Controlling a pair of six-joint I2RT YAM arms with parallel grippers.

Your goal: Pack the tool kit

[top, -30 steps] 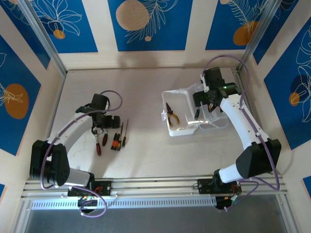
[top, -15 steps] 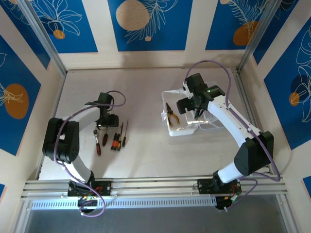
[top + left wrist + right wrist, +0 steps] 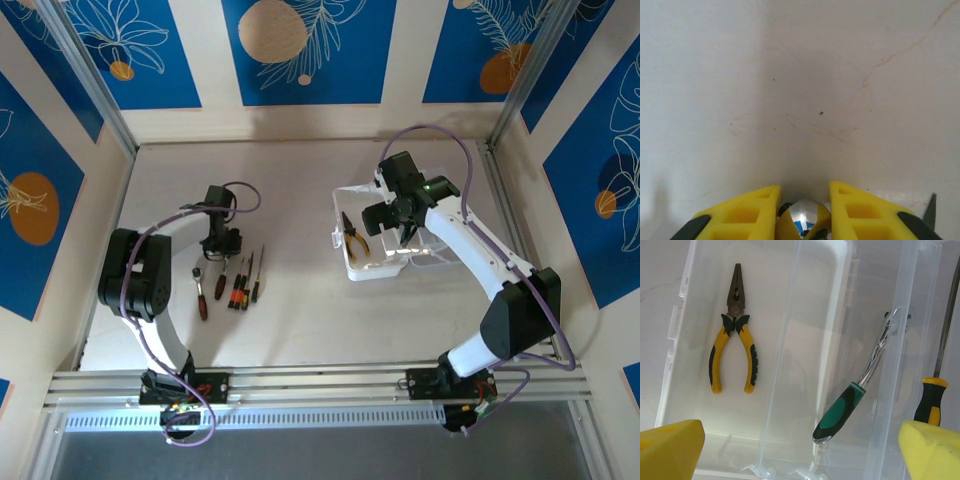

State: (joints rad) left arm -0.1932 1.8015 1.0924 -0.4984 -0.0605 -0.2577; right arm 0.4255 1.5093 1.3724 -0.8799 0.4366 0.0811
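Pale tabletop, blue-panelled walls. Left claw is pinched onto a shiny metal tool end beside the loose screwdrivers, probably to lift it. Right claw gapes over the open case, where the pliers already lie.

Ahead of the left fingers the desk lies bare; a shiny metal head fills the gap between them, and a dark tool tip sits just to their right. Between the wide-apart right fingers, ahead, lie the case, pliers and a green-handled ratchet.
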